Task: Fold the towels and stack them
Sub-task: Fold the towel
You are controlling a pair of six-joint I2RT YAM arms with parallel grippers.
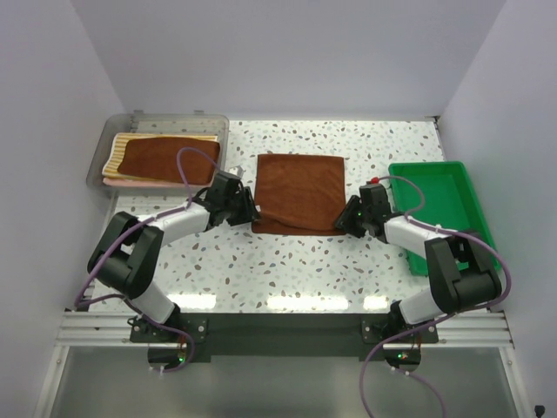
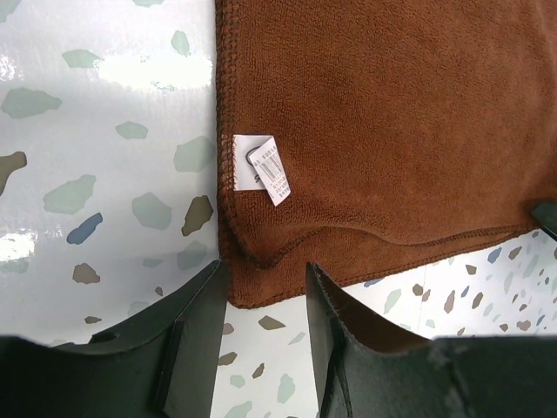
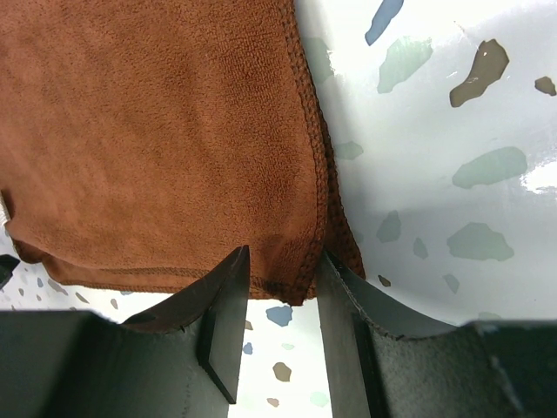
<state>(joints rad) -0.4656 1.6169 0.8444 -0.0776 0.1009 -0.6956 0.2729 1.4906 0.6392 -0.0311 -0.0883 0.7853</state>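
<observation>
Top view: one rust-brown towel (image 1: 298, 193) lies spread on the table (image 1: 287, 279) between the arms. The other towels (image 1: 161, 159) sit piled in the clear bin (image 1: 165, 117), far left. The left gripper (image 1: 250, 209) and right gripper (image 1: 348, 216) stand at its near corners.

Left wrist: jaws partly closed over the near-left corner, not yet gripping it, with the label (image 2: 265, 170) just beyond.

Right wrist: likewise partly closed around the near-right corner, not yet gripping it.

Judgement: this towel's fold is only starting — stacking is not yet done.

Left wrist view: white tag (image 2: 264, 168) sewn at hem of rust-brown towel (image 2: 392, 131), printed with barcode-like lines and tiny characters, too small to read.
</observation>
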